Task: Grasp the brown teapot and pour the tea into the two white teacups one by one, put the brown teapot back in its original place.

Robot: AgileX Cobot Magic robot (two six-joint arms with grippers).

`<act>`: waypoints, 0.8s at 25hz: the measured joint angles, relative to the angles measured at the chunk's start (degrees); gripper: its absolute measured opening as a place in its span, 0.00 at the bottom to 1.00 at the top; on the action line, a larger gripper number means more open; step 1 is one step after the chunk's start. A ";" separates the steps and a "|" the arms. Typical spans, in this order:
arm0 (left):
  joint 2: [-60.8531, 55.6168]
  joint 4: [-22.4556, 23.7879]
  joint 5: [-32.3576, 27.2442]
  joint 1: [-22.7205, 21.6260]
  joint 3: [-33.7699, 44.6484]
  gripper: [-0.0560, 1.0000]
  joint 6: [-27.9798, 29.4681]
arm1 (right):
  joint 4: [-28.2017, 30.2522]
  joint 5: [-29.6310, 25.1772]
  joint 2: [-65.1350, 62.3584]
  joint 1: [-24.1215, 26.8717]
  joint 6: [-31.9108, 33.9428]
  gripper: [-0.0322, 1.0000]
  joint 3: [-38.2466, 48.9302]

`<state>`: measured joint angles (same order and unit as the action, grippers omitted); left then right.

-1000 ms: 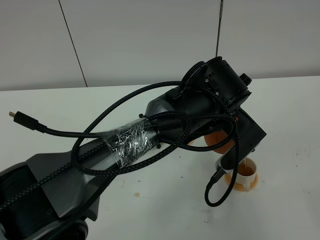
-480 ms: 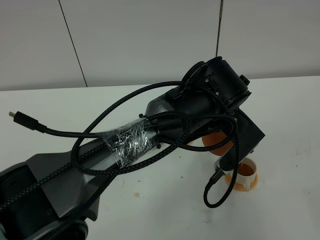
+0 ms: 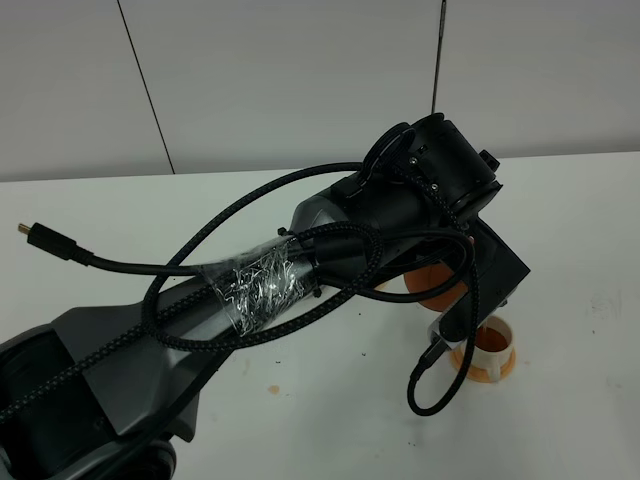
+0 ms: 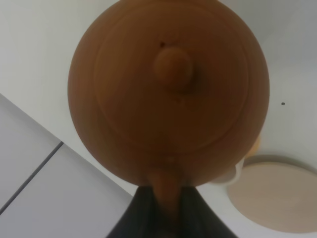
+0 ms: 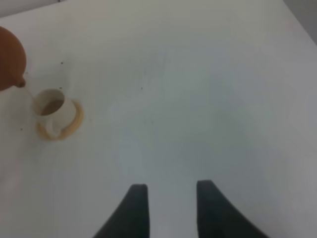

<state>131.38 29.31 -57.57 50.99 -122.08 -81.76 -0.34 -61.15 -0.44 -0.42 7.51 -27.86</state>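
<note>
White table (image 3: 300, 420) before grey wall panels. The left arm (image 3: 250, 290) is reaching across it, and its left gripper (image 4: 166, 210) is clamping the loop handle of the brown teapot (image 4: 168, 89). The pot is hanging tilted above the table. The beige saucer (image 4: 272, 196) is lying bare near it. The spout is pointing over one white teacup (image 5: 51, 106) on its orange coaster (image 5: 74, 119), with tea showing inside. The second cup is apparently hidden by the arm. The right gripper (image 5: 168, 206) is idling well apart, fingers parted and empty. Pouring well is calling for a slow tilt, with the spout centred over the rim and the pot levelled before the cup brims.
</note>
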 joint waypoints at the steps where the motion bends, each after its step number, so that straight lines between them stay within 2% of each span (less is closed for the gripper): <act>1: 0.00 0.00 0.00 0.00 0.00 0.22 -0.13 | 0.00 0.00 0.00 0.00 0.00 0.26 0.00; 20: 0.00 0.00 -0.13 0.00 0.00 0.22 -0.30 | 0.00 0.00 0.00 0.00 0.00 0.26 0.00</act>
<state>131.38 29.31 -57.70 50.99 -122.08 -82.06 -0.34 -61.15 -0.44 -0.42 7.51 -27.86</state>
